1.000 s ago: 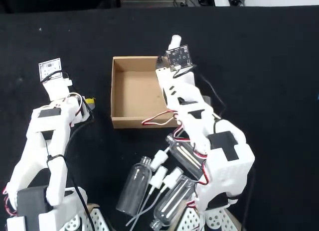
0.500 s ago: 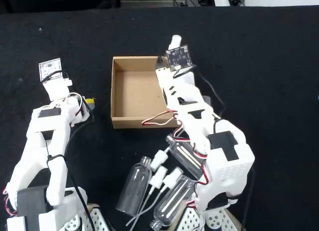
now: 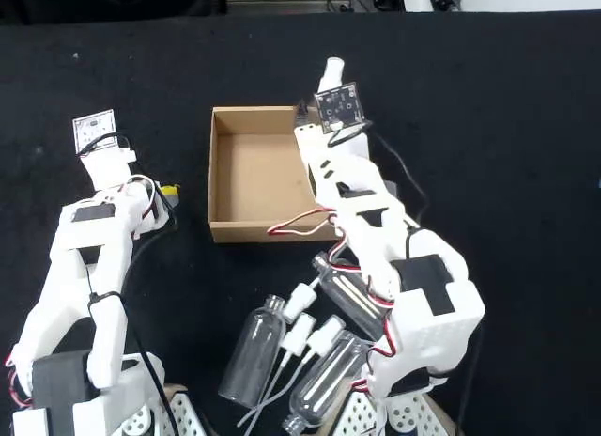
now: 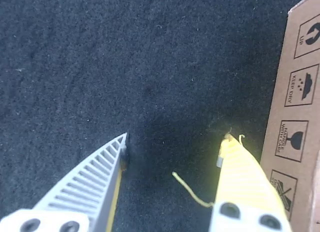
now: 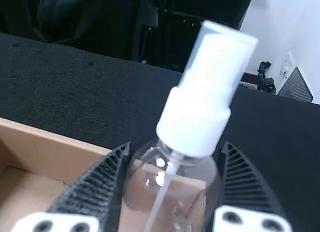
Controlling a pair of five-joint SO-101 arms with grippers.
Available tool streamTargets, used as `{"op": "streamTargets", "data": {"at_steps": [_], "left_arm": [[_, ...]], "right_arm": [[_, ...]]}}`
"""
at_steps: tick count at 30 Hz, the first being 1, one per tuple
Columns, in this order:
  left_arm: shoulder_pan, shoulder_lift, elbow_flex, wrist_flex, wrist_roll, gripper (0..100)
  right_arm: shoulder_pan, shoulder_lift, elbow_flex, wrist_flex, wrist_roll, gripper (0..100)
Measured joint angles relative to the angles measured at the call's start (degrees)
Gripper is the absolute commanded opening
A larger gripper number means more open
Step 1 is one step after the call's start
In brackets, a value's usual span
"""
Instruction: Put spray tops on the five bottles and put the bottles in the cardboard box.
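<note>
Right wrist view: the right gripper (image 5: 175,148) clamps a bottle (image 5: 172,192), spray top (image 5: 205,92) on, at the far right corner of the cardboard box (image 3: 225,231). Beside the box's left wall, the left gripper (image 4: 175,138) gapes empty over the desk (image 3: 488,126).

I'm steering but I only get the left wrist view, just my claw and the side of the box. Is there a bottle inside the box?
Observer: None that I can see on the box floor, though the right arm covers one side.
Operator: What's the other claw doing?
Observer: The right claw is shut on a bottle with a spray top, by the box's far corner.
Operator: Where are the others?
Observer: I count three bottles lying on the table near the arm bases.
</note>
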State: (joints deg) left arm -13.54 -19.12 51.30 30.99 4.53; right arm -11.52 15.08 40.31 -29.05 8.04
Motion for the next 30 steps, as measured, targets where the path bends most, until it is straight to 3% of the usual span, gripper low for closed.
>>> {"op": "streamTargets", "data": {"at_steps": [30], "left_arm": [[0.0,0.0,0.0,0.0,0.0,27]], "right_arm": [[-2.11,0.09,0.0,0.0,0.26,23.7]]}}
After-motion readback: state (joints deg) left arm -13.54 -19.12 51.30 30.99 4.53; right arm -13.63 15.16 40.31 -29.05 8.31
